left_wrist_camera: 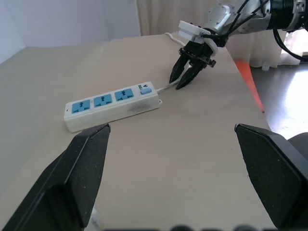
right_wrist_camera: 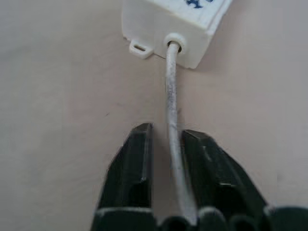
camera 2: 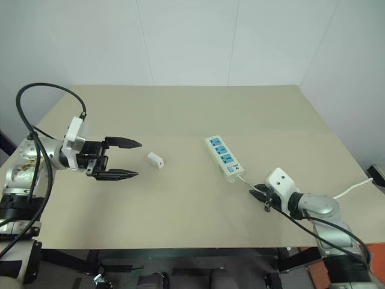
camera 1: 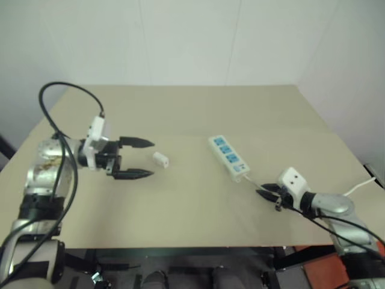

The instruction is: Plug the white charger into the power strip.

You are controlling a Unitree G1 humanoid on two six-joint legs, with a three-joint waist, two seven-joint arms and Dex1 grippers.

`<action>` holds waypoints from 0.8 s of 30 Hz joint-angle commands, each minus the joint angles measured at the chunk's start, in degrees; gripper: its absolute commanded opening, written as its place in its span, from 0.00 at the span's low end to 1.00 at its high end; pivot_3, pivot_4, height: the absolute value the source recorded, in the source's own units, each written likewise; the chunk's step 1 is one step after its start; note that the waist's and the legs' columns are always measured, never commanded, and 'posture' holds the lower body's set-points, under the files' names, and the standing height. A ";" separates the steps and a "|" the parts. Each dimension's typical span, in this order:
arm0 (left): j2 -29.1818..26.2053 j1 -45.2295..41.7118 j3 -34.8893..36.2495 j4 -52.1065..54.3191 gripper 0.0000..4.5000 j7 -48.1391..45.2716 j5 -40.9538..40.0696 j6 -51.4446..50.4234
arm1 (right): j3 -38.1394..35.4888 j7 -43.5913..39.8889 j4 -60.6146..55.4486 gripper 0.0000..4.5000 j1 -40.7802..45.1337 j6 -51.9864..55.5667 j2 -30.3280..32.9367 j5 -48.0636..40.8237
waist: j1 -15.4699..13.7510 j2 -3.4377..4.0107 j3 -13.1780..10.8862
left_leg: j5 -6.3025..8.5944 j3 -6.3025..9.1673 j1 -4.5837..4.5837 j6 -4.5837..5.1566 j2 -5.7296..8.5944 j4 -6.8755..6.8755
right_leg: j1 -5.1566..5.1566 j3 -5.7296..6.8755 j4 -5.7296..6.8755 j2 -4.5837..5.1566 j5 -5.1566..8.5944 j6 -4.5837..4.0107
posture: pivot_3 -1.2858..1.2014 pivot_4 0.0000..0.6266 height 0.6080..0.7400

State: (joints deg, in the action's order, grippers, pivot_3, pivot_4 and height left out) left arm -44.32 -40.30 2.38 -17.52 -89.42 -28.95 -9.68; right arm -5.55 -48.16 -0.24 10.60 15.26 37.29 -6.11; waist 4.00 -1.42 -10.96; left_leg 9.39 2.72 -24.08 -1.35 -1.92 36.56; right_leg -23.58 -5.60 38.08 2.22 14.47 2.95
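The white charger (camera 1: 160, 159) lies on the tan table left of centre. My left gripper (camera 1: 151, 158) hovers level just to its left, fingers wide open, tips well above the charger's height without touching it. The power strip (camera 1: 228, 156) lies at an angle right of centre, blue socket faces up, also seen ahead of the left gripper (left_wrist_camera: 172, 129) as power strip (left_wrist_camera: 113, 103). Its thin cord (right_wrist_camera: 172, 86) runs between the fingers of my right gripper (right_wrist_camera: 167, 131), which stand slightly apart and leave a gap beside the cord. That right gripper (camera 1: 263, 194) sits low at the strip's near end.
The table (camera 1: 192, 114) is bare toward the back. A white wall rises behind the table. The cord's far stretch (camera 1: 358, 188) trails off the table's right edge, beyond which the floor shows an orange-red patch (camera 1: 337, 271).
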 commanded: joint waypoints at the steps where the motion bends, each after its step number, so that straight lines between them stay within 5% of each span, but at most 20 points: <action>1: 0.33 -1.20 0.56 1.43 1.00 -0.11 -0.70 -1.26 | -4.08 5.91 -7.98 0.59 -2.14 2.29 -3.00 -3.31 | -0.05 0.00 0.00 | 0.00 0.02 0.00 0.00 0.00 0.00 | 0.01 0.01 0.00 -0.01 0.01 0.00 | 0.52 0.24 1.00; 7: 0.11 -2.94 -1.08 -0.34 1.00 -2.70 0.78 -1.40 | -5.67 17.36 -14.68 0.99 -4.94 0.51 -14.19 -5.16 | -0.18 -0.01 0.00 | 0.00 0.05 -0.08 0.00 -0.01 0.00 | 0.00 0.04 -0.06 0.00 0.01 -0.01 | 0.52 0.24 1.00; 13: 1.83 -5.40 -1.79 -3.16 1.00 -2.97 1.75 0.10 | -3.74 26.56 -11.53 0.99 -2.15 -2.88 -20.46 -1.16 | -0.23 -0.02 0.02 | 0.00 0.04 -0.08 0.00 0.01 0.00 | 0.00 0.03 -0.07 0.01 0.01 0.00 | 0.52 0.24 1.00; 24: 2.24 -2.84 -0.02 -1.62 1.00 -2.46 1.36 0.67 | -2.58 22.99 -7.08 0.99 0.75 -6.13 -22.34 -6.04 | -0.10 -0.02 0.01 | 0.00 0.04 -0.10 0.00 -0.01 -0.02 | -0.04 0.03 -0.07 0.00 0.01 -0.02 | 0.52 0.24 1.00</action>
State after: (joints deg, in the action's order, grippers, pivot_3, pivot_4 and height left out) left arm -41.58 -43.27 0.79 -20.97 -91.93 -27.08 -10.04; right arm -8.25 -24.10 -6.71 10.60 10.65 14.55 -10.51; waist 3.90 -1.44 -10.94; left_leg 9.39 2.76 -24.18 -1.35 -1.94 36.54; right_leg -23.62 -5.57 38.01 2.23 14.48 2.93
